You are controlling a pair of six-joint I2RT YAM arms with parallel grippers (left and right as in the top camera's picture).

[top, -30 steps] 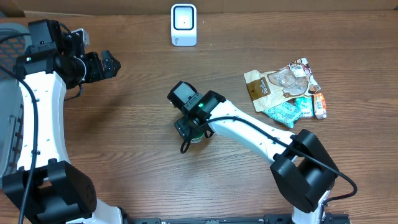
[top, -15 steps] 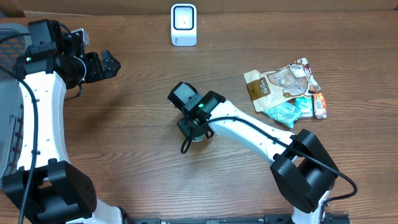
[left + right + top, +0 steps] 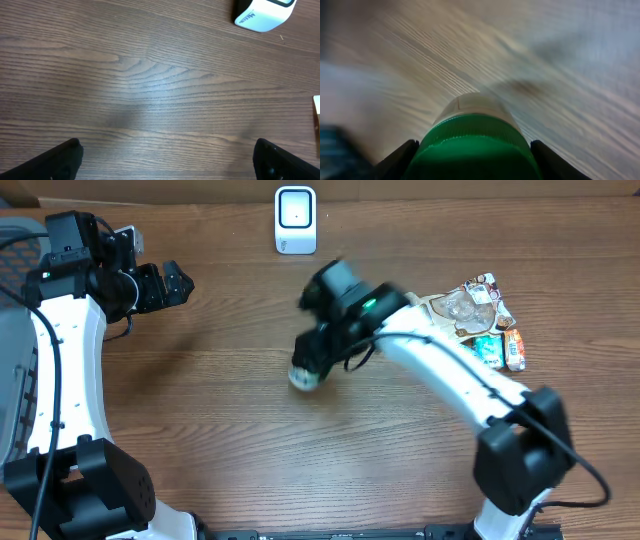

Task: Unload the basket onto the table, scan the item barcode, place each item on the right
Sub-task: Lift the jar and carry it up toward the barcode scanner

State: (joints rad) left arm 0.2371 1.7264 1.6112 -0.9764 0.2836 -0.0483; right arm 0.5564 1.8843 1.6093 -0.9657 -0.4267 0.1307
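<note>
The item is a white container (image 3: 304,376) with a green lid (image 3: 477,147). My right gripper (image 3: 320,356) is shut on it at the lid end. In the right wrist view both black fingers (image 3: 396,159) press the lid's sides and the white body (image 3: 470,104) points away over the table. No barcode shows in any view. The white scanner (image 3: 295,220) stands at the back centre, above and slightly left of the held container; it also shows at the top right of the left wrist view as the scanner (image 3: 264,11). My left gripper (image 3: 176,282) hangs open at the far left with nothing in it.
A pile of snack packets (image 3: 462,325) lies at the right, partly behind my right arm. A grey surface (image 3: 12,380) borders the table's left edge. Bare wood lies under the left gripper (image 3: 170,160).
My right gripper has closed on the container, lifted it off the table centre and swung up and slightly toward the back, blurred with motion. The left arm has not moved.
</note>
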